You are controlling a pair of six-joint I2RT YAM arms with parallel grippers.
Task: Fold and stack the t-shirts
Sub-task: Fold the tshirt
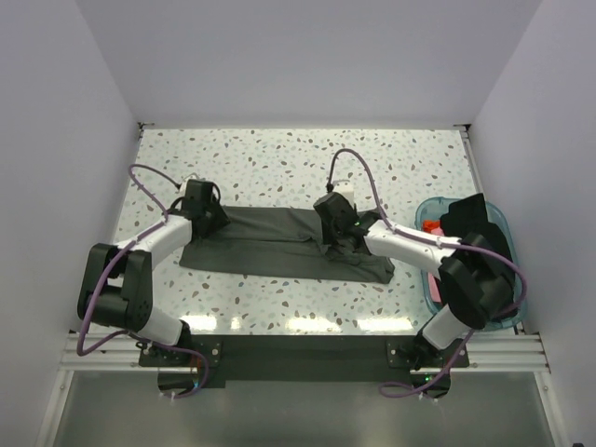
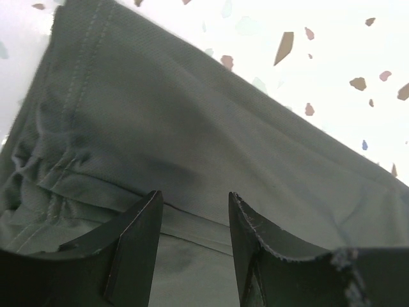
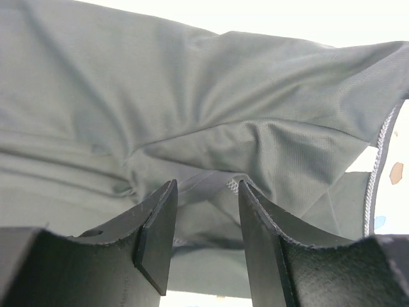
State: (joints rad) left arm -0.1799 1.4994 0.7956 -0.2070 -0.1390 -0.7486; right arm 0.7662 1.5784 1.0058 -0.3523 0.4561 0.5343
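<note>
- The left tool hangs over the left end of the dark grey-green t-shirt. Its jaws are apart and clamp nothing. A stitched hem and a puckered bunch of cloth lie well to the left of its fingertips.
- A good pinch here probably means coming down across that hem, close to the shirt's corner. That way the jaws take every layer and not only the top one.
- The shirt itself lies on the speckled tabletop as a long band running left to right. Its left half is fairly flat and its right end is rumpled.
- The right tool sits over the shirt's right part, jaws also apart and holding nothing. A raised ridge of cloth and a loose edge show between its fingertips.
- That ridge looks like the natural place to grip. The rumple may hide a doubled layer, so a deep bite is safer than a shallow one.
- Both ends likely need lifting together and evenly, or the next fold will come out skewed.
- Right of the shirt and apart from it, the teal tub holds a black shirt and a red-orange shirt, not yet folded.
</note>
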